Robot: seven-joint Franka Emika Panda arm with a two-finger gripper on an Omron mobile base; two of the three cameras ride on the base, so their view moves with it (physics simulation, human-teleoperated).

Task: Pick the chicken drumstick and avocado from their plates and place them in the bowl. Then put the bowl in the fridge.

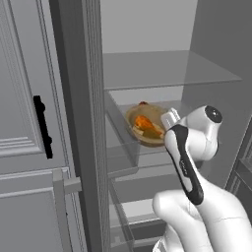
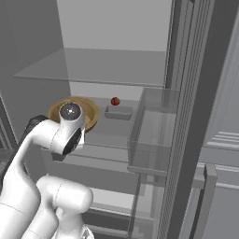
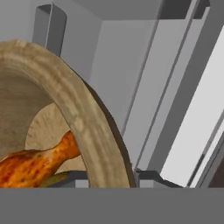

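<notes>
The tan wooden bowl [image 1: 131, 119] [image 2: 94, 113] is inside the dark grey fridge [image 1: 74, 98], at the level of a clear glass shelf and tilted toward the camera. The orange-brown chicken drumstick [image 1: 143, 122] [image 3: 33, 165] lies in it. An olive sliver of the avocado [image 3: 57, 178] peeks out under the drumstick. My gripper [image 3: 111, 179] straddles the bowl's rim [image 3: 83, 118], one fingertip [image 3: 78, 178] inside and the other outside, both pressed against it. The white arm covers the bowl's right edge in the left base view and its near side in the right one. The plates are out of view.
A clear upper shelf [image 1: 167, 69] hangs above the bowl. At the back of the bowl's shelf sit a small red object [image 2: 115, 101] and a low grey tray [image 2: 117, 112]. A clear bin [image 2: 154, 130] stands right of the bowl. A pale cabinet with a black handle [image 1: 43, 127] is left.
</notes>
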